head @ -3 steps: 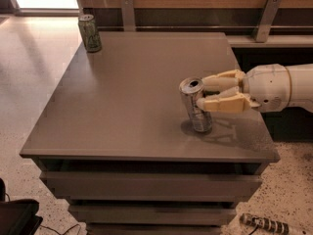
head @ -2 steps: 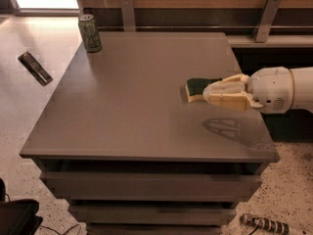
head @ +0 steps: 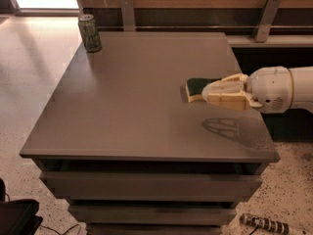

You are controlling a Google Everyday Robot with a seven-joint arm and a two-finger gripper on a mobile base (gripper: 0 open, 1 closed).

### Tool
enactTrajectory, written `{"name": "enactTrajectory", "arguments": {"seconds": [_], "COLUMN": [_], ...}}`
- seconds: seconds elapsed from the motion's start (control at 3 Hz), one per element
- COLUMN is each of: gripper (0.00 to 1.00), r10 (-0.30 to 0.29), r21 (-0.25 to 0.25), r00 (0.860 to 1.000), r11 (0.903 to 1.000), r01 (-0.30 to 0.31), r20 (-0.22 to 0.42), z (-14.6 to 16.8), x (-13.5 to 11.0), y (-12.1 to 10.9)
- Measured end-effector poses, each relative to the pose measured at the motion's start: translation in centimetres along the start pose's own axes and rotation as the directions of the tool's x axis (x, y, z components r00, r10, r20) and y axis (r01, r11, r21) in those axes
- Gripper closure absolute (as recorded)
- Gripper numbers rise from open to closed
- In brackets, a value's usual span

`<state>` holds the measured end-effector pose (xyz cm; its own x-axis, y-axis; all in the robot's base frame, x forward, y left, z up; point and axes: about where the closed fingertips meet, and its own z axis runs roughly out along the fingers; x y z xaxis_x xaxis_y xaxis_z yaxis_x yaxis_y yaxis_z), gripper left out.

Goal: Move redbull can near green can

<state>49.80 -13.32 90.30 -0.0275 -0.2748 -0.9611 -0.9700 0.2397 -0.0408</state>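
Note:
The green can (head: 89,32) stands upright at the far left corner of the grey table (head: 127,111). It is dark green with pale markings and a silver top. The redbull can does not show anywhere in this view. My gripper (head: 205,93) reaches in from the right on a white arm (head: 283,88) and hovers above the right part of the table. It casts a shadow below it. Its cream fingers (head: 226,94) are apart at the tips. It is far from the green can.
A green-yellow sponge (head: 196,87) lies on the table just behind the gripper, partly hidden by it. A wooden wall with metal brackets (head: 127,11) runs along the back. Drawers sit below the table top. A small patterned object (head: 264,223) lies on the floor at the lower right.
A second ago the gripper's fingers stood around the redbull can on the table. The can no longer shows, the fingers have opened a little, and the sponge is visible behind them.

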Motion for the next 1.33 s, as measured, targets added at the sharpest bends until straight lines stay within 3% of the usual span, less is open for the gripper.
{"name": "enactTrajectory", "arguments": {"seconds": [1.0,1.33], "gripper": [0.12,0.00], "r10": [-0.006,-0.007], "r21": [-0.012,-0.016], "r00": [1.000,1.000], "r11": [0.9999,0.9999], "r01": [0.006,0.007], "r20": [0.001,0.001], "z": [0.60,0.78], "x": [-0.36,-0.46], "y": [0.22,0.28]}}
